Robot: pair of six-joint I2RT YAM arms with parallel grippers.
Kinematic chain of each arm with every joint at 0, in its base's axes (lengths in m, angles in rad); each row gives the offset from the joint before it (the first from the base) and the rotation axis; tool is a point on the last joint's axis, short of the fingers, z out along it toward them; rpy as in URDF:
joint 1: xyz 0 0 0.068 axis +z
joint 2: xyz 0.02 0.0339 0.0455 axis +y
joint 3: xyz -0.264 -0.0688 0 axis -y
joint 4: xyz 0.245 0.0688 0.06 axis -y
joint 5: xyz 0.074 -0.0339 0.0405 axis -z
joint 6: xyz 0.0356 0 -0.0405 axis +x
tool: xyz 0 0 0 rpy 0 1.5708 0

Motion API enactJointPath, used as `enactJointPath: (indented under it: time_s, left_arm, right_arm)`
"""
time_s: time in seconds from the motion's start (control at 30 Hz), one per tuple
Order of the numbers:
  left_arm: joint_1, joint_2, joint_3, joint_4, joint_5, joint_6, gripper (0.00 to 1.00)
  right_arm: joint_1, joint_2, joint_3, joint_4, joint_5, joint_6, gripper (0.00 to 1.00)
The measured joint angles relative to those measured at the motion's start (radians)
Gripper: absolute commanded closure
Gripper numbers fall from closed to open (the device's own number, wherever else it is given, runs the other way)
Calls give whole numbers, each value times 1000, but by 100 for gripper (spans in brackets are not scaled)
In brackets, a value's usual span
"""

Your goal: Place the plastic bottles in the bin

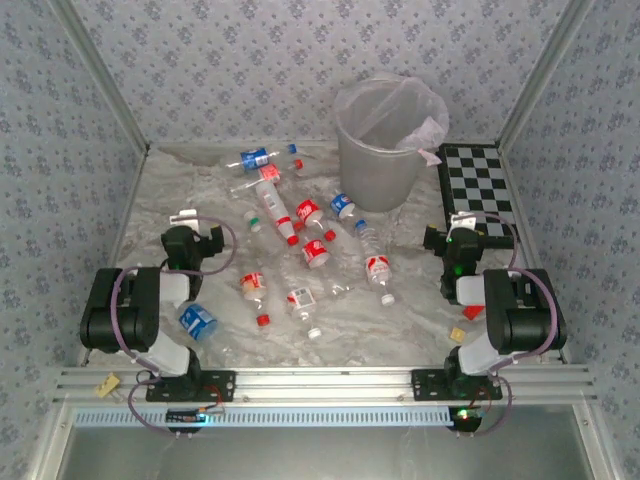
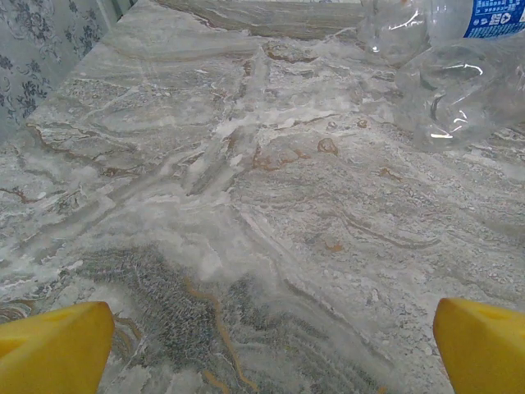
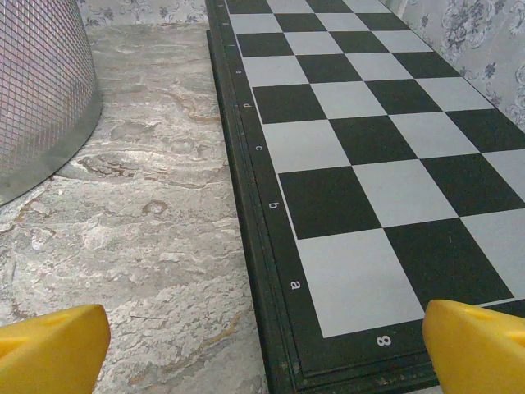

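1. Both sets of jaws are spread wide and nothing is held: the left gripper (image 2: 271, 361) is aimed at the bare marbled table (image 2: 205, 205), the right gripper (image 3: 262, 361) at the edge of the checkerboard (image 3: 369, 164)
2. The plastic bottles (image 1: 313, 248) are scattered from the table's centre toward 11 o'clock; the bin (image 1: 385, 140) stands at 1 o'clock
3. A smooth, round bottle could be squeezed out or rolled away if pinched off-centre
4. Where bottles overlap, two could be dragged together and one dropped short
5. The loose liner (image 1: 420, 105) could be snagged, or the bin tipped, by a low approach
6. The blue-labelled bottle (image 1: 197, 322) at 8 o'clock, close beside the left arm, could be knocked aside
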Motion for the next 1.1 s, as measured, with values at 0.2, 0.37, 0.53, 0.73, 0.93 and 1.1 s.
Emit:
enactJointPath:
  time_s: [0.2, 0.37, 0.53, 0.73, 0.93, 1.1]
  left_arm:
    - [0, 0, 0, 0, 0, 0, 0]
    - [0, 0, 0, 0, 0, 0, 0]
    - [0, 0, 0, 0, 0, 0, 0]
    - [0, 0, 0, 0, 0, 0, 0]
    - [0, 0, 0, 0, 3, 0, 0]
    - [6, 0, 0, -1, 19, 0, 0]
  right_arm:
    - [0, 0, 0, 0, 0, 0, 0]
    - [0, 0, 0, 0, 0, 0, 0]
    - [0, 0, 0, 0, 0, 0, 0]
    - [0, 0, 0, 0, 0, 0, 0]
    - [0, 0, 0, 0, 0, 0, 0]
    - [0, 0, 0, 0, 0, 0, 0]
